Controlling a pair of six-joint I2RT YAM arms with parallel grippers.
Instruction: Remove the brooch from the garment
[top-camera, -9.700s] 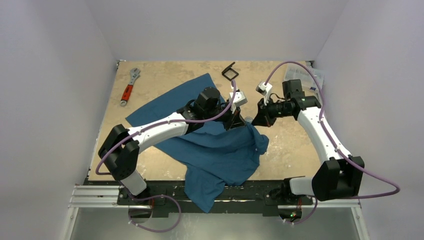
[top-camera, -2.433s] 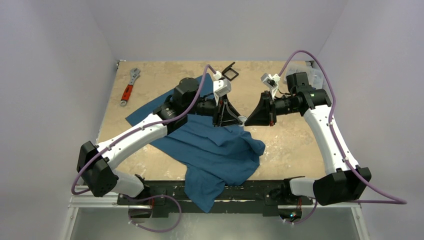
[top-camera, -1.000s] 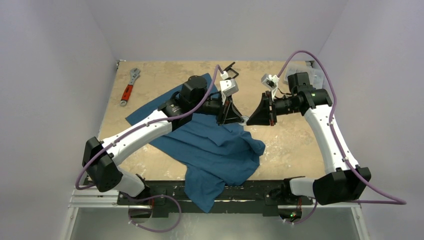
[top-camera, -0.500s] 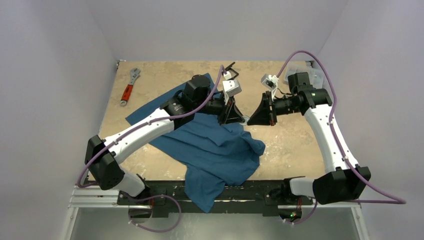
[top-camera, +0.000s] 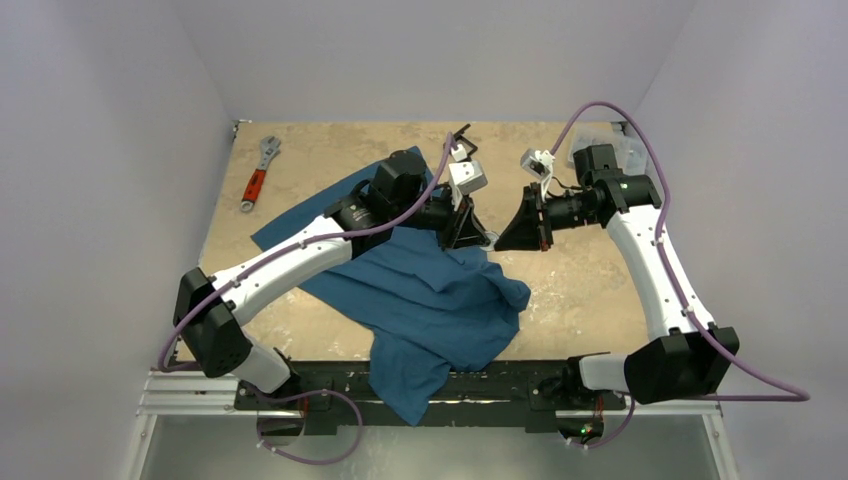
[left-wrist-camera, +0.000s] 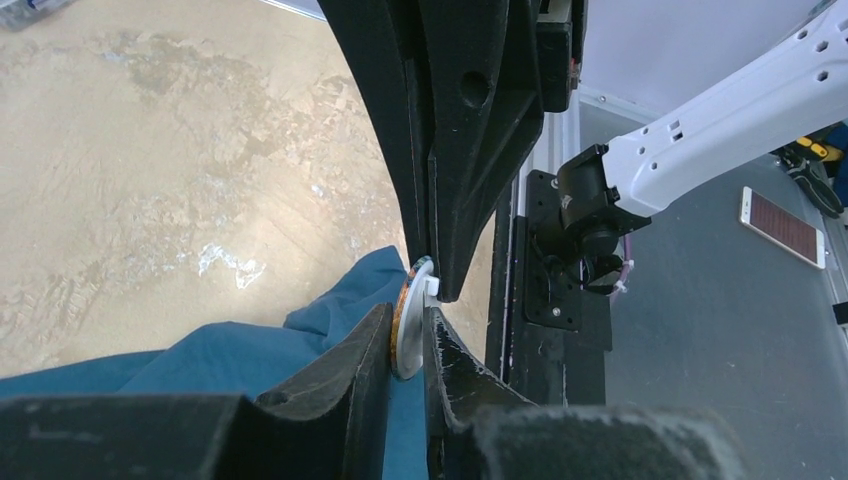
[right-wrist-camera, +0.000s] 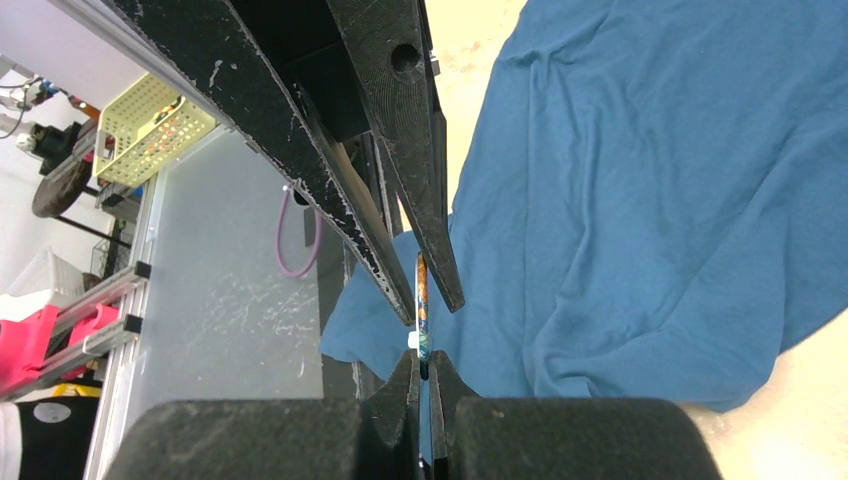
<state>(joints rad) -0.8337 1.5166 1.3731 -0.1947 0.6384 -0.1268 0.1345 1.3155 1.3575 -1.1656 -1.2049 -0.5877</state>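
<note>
The brooch, a small pale disc with a coloured face, is held edge-on in the air between both grippers; it also shows in the right wrist view. My left gripper is slightly open around its lower half. My right gripper is shut on its opposite edge, by the white nub on its back. The two grippers meet tip to tip in the top view, left and right. The teal-blue garment lies crumpled on the table below and hangs over the near edge; it shows in both wrist views.
A red-handled wrench lies at the back left. A small black square frame sits behind the left wrist. A clear plastic box lies in the back right corner. White walls close in three sides of the table.
Since 9.7 s ago both grippers rose off the shirt's edge and met tip to tip. In the last second the left arm edged slightly right; the right arm barely moved.
</note>
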